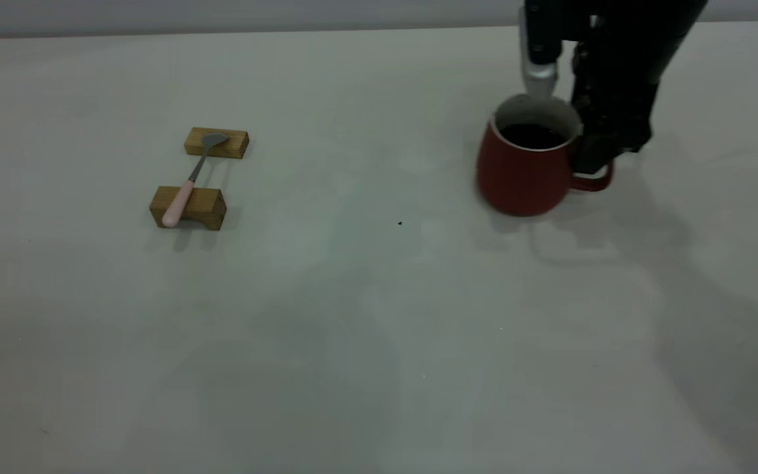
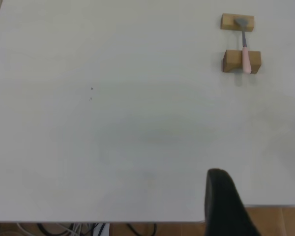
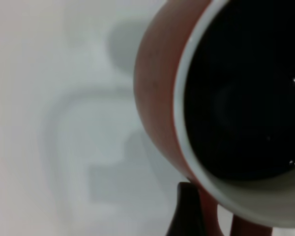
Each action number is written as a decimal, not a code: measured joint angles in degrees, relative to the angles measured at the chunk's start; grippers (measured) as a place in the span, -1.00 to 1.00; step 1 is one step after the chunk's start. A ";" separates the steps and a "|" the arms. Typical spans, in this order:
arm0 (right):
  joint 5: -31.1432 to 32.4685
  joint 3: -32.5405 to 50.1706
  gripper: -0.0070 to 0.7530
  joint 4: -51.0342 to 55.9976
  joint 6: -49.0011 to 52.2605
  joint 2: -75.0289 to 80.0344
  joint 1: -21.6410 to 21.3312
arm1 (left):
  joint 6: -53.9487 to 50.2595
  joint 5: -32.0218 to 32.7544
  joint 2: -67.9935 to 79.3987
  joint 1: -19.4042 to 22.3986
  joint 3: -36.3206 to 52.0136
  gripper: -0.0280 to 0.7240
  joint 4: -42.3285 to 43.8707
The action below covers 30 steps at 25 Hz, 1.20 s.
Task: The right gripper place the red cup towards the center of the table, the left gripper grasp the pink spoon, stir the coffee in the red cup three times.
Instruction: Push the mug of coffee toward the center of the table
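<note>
The red cup (image 1: 520,178) stands at the right of the table (image 1: 353,329), with dark coffee (image 1: 532,135) inside its white rim. My right gripper (image 1: 593,163) comes down from above and is open around the cup's loop handle. In the right wrist view the cup (image 3: 157,83) and coffee (image 3: 241,98) fill the right part of the picture, with one dark finger (image 3: 187,206) against the handle. The pink spoon (image 1: 188,181) lies bridging two wooden blocks at the left. My left gripper (image 2: 260,206) hangs open over the table's edge, far from the spoon (image 2: 245,49).
One wooden block (image 1: 216,143) holds up the spoon's bowl and another (image 1: 202,209) its handle. A tiny black speck (image 1: 399,223) marks the table's middle. Cables and brown floor show past the table edge (image 2: 88,222) in the left wrist view.
</note>
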 joint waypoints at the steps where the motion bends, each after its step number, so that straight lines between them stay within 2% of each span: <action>1: -0.05 0.00 0.70 1.07 0.00 0.00 0.61 | 0.00 0.00 0.00 0.00 0.00 0.25 0.00; 12: -0.59 0.00 0.64 11.68 0.00 0.00 6.26 | 0.00 0.00 0.00 0.00 0.00 0.25 0.00; 20: -3.32 0.00 0.61 17.57 0.00 0.07 9.86 | 0.00 0.00 0.00 0.00 0.00 0.25 0.00; 30: -2.87 0.00 0.60 21.22 2.46 0.07 10.43 | 0.00 0.00 0.00 0.00 0.00 0.25 0.00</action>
